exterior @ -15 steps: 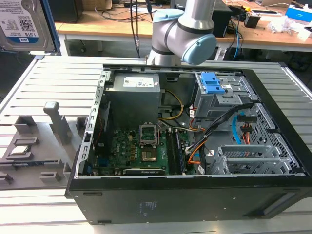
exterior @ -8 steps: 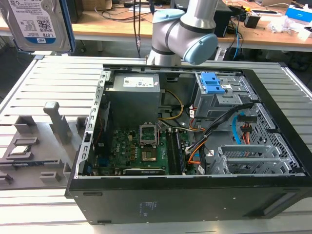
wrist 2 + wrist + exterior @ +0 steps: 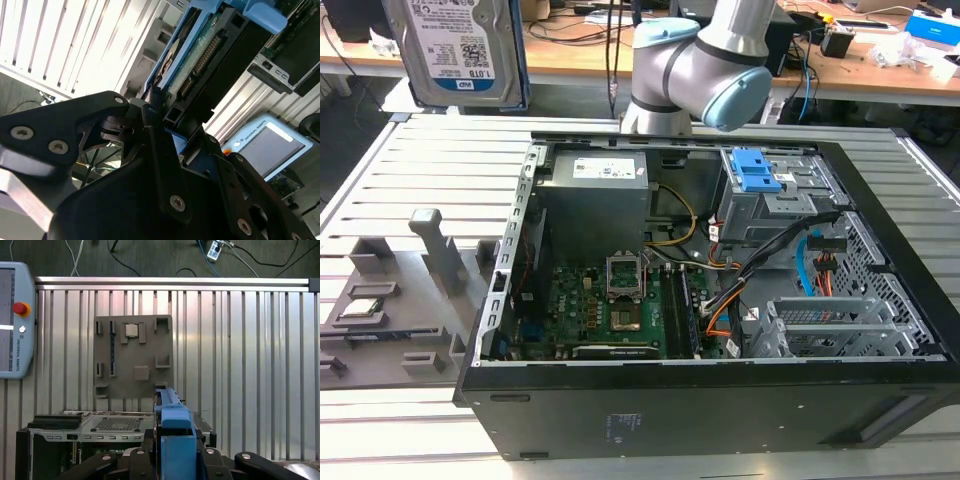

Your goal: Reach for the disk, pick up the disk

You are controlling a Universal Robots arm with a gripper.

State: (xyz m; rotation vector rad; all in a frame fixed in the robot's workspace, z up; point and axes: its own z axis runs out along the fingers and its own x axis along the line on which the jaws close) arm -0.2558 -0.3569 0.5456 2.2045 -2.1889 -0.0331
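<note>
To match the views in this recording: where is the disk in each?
Exterior view: disk at the top, towards the exterior view's left, label facing the camera.
Second wrist view: disk with its circuit-board side showing, blue frame along it, clamped in the gripper.
First wrist view: disk edge-on, blue frame towards the camera.
Shared landmark: slatted table.

Silver disk [image 3: 458, 55], white-and-blue label [image 3: 470, 40], blue frame [image 3: 176, 445]

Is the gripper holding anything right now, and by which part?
Yes: the gripper holds the disk, with the jaws shut across one blue-framed end.
</note>
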